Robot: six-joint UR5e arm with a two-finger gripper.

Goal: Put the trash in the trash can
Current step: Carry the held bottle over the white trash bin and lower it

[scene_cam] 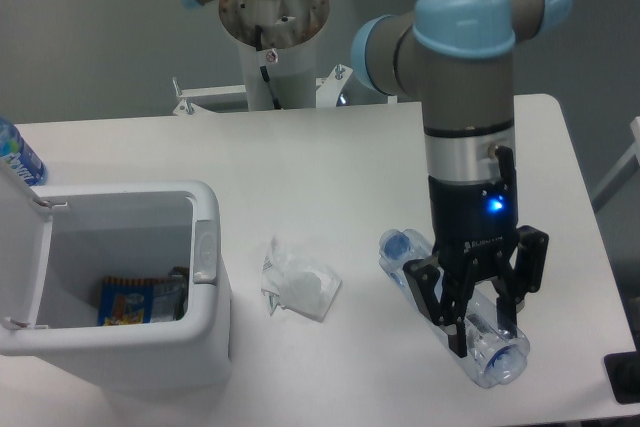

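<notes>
Black jaws straddle clear ribbed bottle (470, 317); crumpled napkin (298, 281) nearby.

Light: bright, even, from overhead
Shadows: soft and short under the trash can (120, 297) (faint elsewhere)
Glare: sheen on the white table (300, 167)
Sharpness: mild softness overall, no motion blur
Edges: no evident distortion

Single fixed view, set high in front of the table (300, 162), looking down and toward the arm's base column (275, 47); moderately near, table edges cropped.
</notes>
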